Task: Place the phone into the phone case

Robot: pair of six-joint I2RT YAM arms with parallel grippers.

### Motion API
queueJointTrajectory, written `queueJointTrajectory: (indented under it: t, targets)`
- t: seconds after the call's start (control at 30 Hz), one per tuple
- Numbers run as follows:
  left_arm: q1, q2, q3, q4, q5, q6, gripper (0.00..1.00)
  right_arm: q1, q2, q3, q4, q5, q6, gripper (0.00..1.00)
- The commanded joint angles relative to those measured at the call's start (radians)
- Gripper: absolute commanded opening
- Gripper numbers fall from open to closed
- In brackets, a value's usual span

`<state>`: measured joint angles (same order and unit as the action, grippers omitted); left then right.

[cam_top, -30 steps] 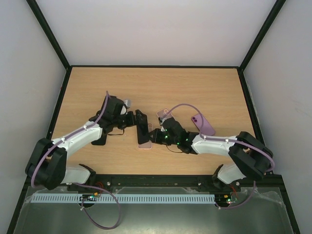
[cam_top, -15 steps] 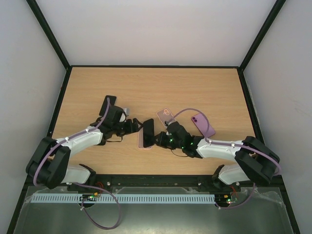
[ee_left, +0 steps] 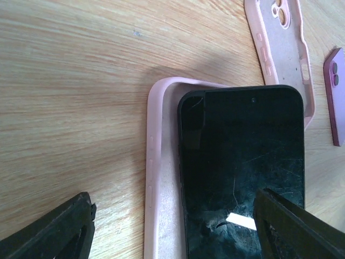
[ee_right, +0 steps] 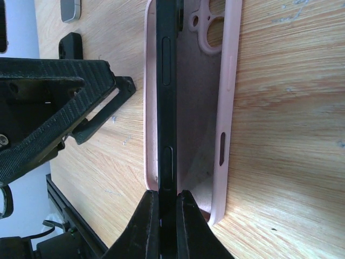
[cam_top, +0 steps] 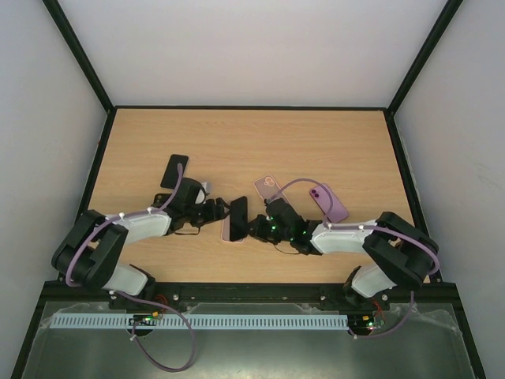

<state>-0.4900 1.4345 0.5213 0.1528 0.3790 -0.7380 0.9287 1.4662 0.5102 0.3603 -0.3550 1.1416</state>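
The black phone [cam_top: 238, 213] stands tilted on its long edge inside the pink phone case [cam_top: 227, 230], which lies open side up on the table. My right gripper [ee_right: 167, 216] is shut on the phone's [ee_right: 167, 81] near end and holds its edge against one wall of the case [ee_right: 229, 108]. In the top view the right gripper [cam_top: 257, 227] is just right of the case. My left gripper [cam_top: 213, 212] is open just left of it. In the left wrist view the left gripper [ee_left: 172, 237] has its fingers spread either side of the case wall [ee_left: 161, 178] and the phone screen [ee_left: 242, 172].
A second pink case [cam_top: 268, 187] and a purple phone-like item [cam_top: 327, 202] lie right of the work spot. Another black phone [cam_top: 175, 170] lies to the left, behind my left arm. The table's black frame rail runs along the near edge.
My left gripper has come down beside the phone, uncovering more of the black phone behind it. The right gripper has stayed shut on the phone, shifting it slightly over the case.
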Motion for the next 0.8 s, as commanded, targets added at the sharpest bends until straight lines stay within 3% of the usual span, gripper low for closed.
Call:
queueJointTrajectory:
  t: [0.0,0.4,0.77]
  targets:
    - [-0.007,0.031,-0.029,0.08,0.036,-0.024,0.79,-0.003,0.026,0.007,0.071,-0.006,0.002,0.02]
    - [-0.043,0.096,-0.032,0.104,0.08,-0.078,0.74,-0.012,0.06,0.005,0.1,-0.014,0.01,0.02]
    - [-0.114,0.11,-0.055,0.251,0.147,-0.189,0.71,-0.014,0.091,-0.011,0.165,-0.052,-0.005,0.02]
